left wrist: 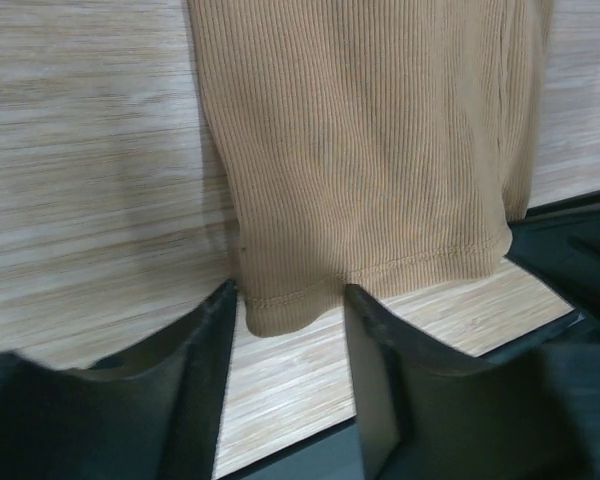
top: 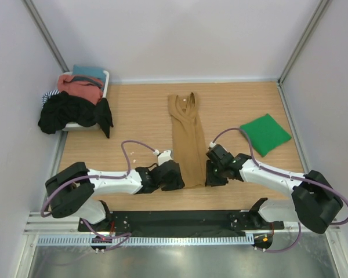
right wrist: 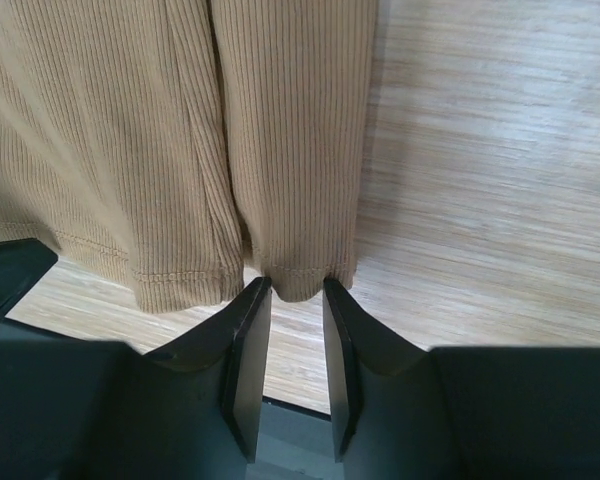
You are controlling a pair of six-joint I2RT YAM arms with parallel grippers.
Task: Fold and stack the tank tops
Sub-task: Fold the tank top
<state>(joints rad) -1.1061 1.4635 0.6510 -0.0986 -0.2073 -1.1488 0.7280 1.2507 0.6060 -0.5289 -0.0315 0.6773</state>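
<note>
Tan tank top: it is laid flat in the middle of the table, folded into a long thin strip.
Long way of the strip: it runs from the top of the frame to the bottom in the top view. The straps are at the top end and the hem is at the bottom end.
Hem: it is found right in front of both grippers, just past their fingertips.
Left gripper: it is set at the lower left corner of the hem. Its fingers are held about half apart, and the corner pokes in between the tips. No pinch is seen yet.
Right gripper: it is set at the lower right corner. Only a small gap is left between its fingers, and the hem edge sits at the mouth of that gap. Nothing is seen to be held.
Nearer arm: neither. One arm is placed on each side, equally near.
Green tank top: it is folded into a square at the right of the frame, well apart from the tan one.
Next move, as judged: both corners are to be pinched, and the hem is to be carried up the frame toward the straps.
</note>
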